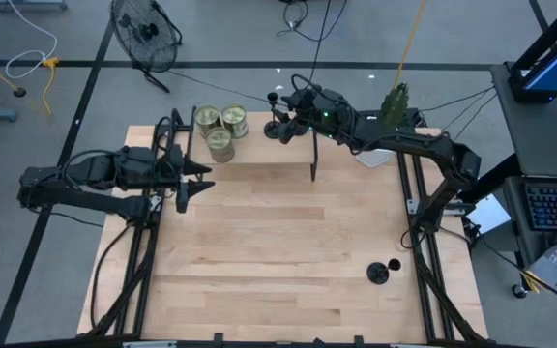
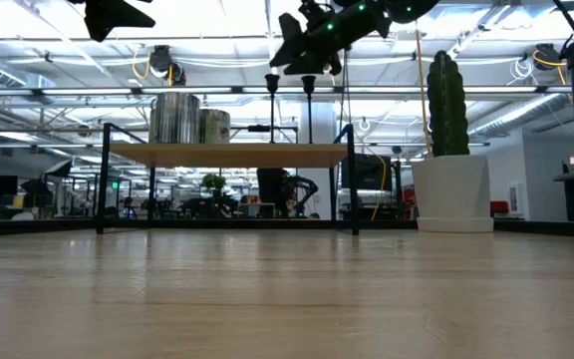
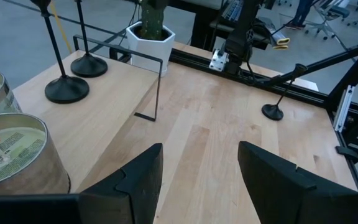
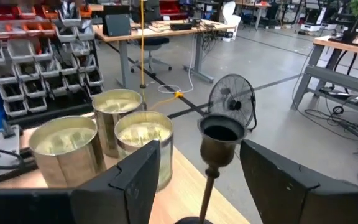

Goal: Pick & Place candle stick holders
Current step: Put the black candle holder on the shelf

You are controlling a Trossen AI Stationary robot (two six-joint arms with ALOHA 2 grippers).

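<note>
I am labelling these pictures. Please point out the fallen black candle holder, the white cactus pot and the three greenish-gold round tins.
fallen black candle holder (image 1: 379,273), high view, round base
white cactus pot (image 2: 452,192), low view, front wall
greenish-gold round tins (image 1: 220,144), high view, nearest tin's top

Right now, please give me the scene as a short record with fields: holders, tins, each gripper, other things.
holders on shelf: two candle stick holders upright on the raised wooden shelf, beside each other
holder on table: third holder on the table, near the right edge
tins: three tins grouped on the shelf
right gripper: open, fingers on either side of one shelf holder's cup
left gripper: open, empty, above the table near the shelf's left end
other: potted cactus at the far right corner
</note>
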